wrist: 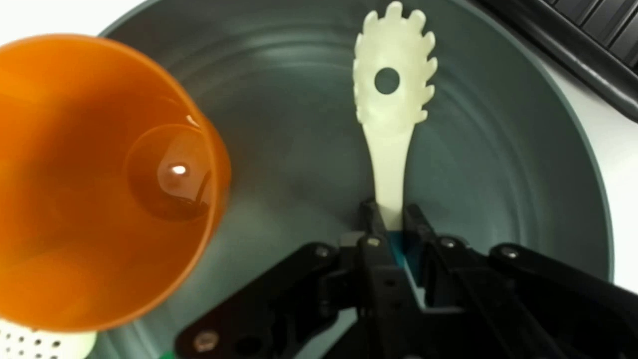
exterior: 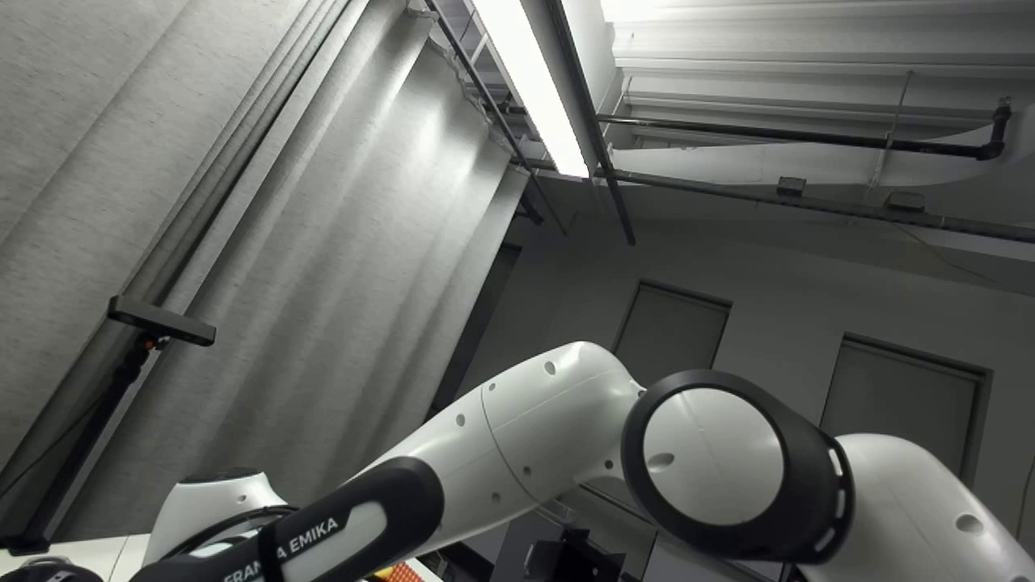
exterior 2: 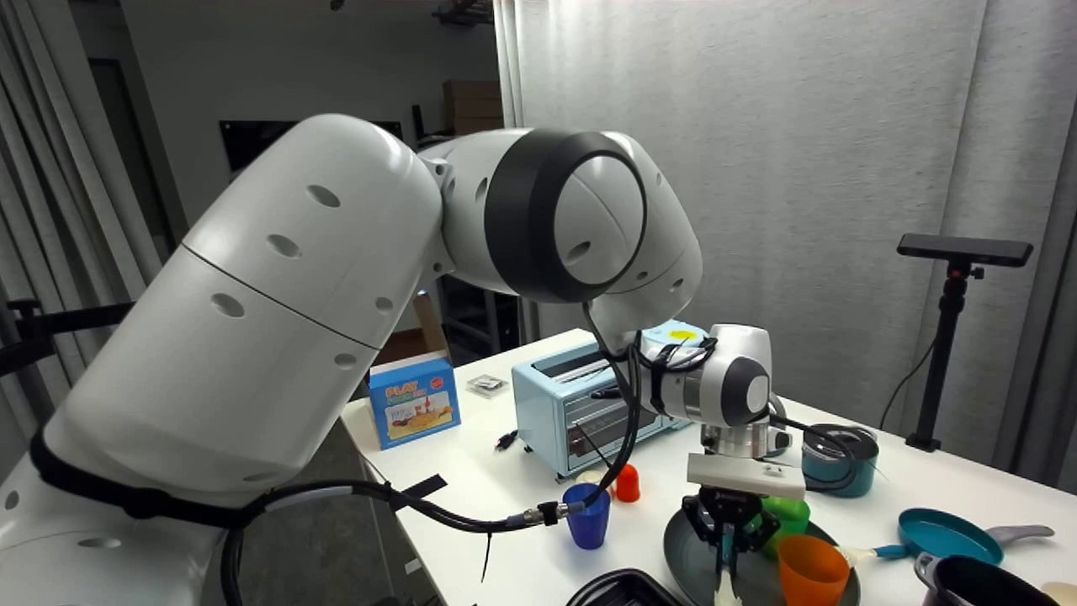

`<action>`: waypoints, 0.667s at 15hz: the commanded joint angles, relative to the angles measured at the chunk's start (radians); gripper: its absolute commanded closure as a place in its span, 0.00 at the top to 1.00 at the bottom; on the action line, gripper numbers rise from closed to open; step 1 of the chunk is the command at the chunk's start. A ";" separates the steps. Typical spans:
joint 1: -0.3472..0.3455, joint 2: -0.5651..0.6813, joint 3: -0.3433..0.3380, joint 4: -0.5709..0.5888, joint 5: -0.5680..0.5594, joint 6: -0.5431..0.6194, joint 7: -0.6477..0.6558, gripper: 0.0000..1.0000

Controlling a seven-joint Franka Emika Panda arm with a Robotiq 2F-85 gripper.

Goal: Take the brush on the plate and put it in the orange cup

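Observation:
The brush is a cream toothed head (wrist: 391, 134) with a hole and a teal handle; it lies over the dark grey-green plate (wrist: 299, 149). My gripper (wrist: 391, 212) is shut on it where the cream neck meets the handle. I cannot tell whether the brush touches the plate. The orange cup (wrist: 65, 174) stands upright left of the gripper in the wrist view, overlapping the plate's edge. In an exterior view my gripper (exterior 2: 725, 547) points down over the plate (exterior 2: 690, 560), with the brush head (exterior 2: 726, 592) below it and the orange cup (exterior 2: 812, 572) beside it.
A green cup (exterior 2: 789, 518) stands just behind the gripper. A blue cup (exterior 2: 589, 518), a red cup (exterior 2: 628, 484), a black tray (exterior 2: 623, 589) and a light-blue toaster oven (exterior 2: 538, 412) are nearby. A teal pan (exterior 2: 947, 534) and dark pot (exterior 2: 984, 585) stand beyond the orange cup.

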 commanded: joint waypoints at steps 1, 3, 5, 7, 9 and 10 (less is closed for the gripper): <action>-0.001 -0.043 0.016 -0.031 0.013 0.002 0.001 0.04; 0.006 -0.066 0.015 -0.047 0.006 0.010 0.010 0.04; 0.011 -0.089 0.012 -0.061 0.003 0.016 0.022 0.04; 0.017 -0.111 0.006 -0.074 -0.003 0.018 0.035 0.04; 0.018 -0.132 0.004 -0.087 -0.004 0.021 0.044 0.04; 0.018 -0.142 0.003 -0.096 -0.005 0.024 0.048 0.04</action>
